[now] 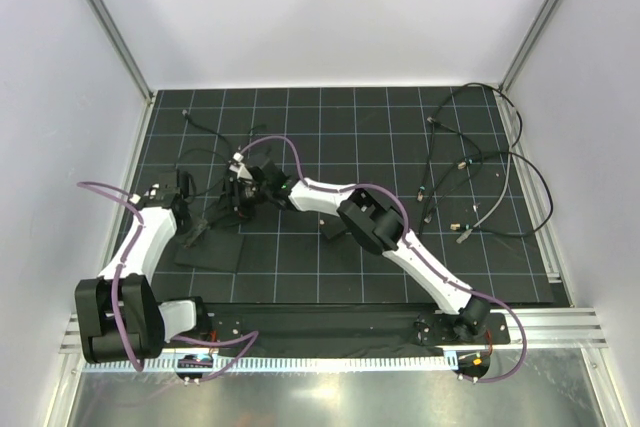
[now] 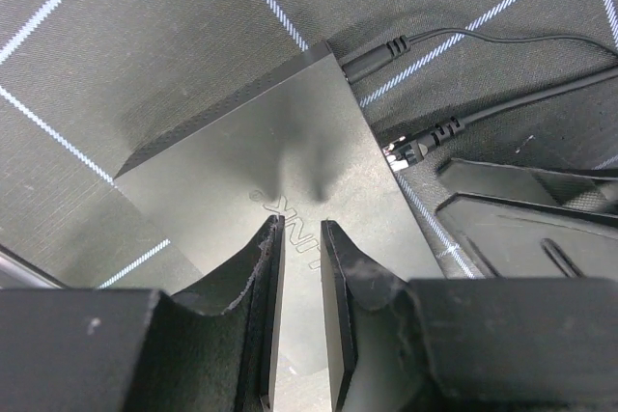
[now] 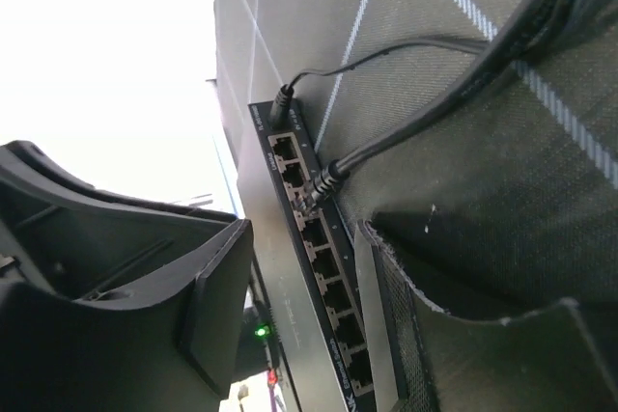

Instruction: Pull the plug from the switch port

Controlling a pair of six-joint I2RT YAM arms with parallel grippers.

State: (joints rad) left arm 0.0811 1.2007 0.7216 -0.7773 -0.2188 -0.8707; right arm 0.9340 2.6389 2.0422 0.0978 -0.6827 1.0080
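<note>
The switch (image 2: pixel 241 171) is a flat matte-black box lying on the gridded mat. One narrow edge carries its row of ports (image 3: pixel 323 267). The plug (image 3: pixel 314 190) sits in the third switch port from the far end, its black cable running away over the mat; the left wrist view shows the plug (image 2: pixel 406 149) at the box's right edge. My left gripper (image 2: pixel 301 233) (image 1: pixel 215 215) stands over the box's top, its jaws a narrow gap apart with nothing between them. My right gripper (image 3: pixel 304 238) (image 1: pixel 240 187) is open, its fingers straddling the port edge just short of the plug.
A round power lead (image 2: pixel 372 57) enters the switch at the far corner, beside the plug. Several loose cables (image 1: pixel 480 187) lie tangled at the back right of the mat. A small black block (image 1: pixel 330 230) sits under the right forearm. White walls close in three sides.
</note>
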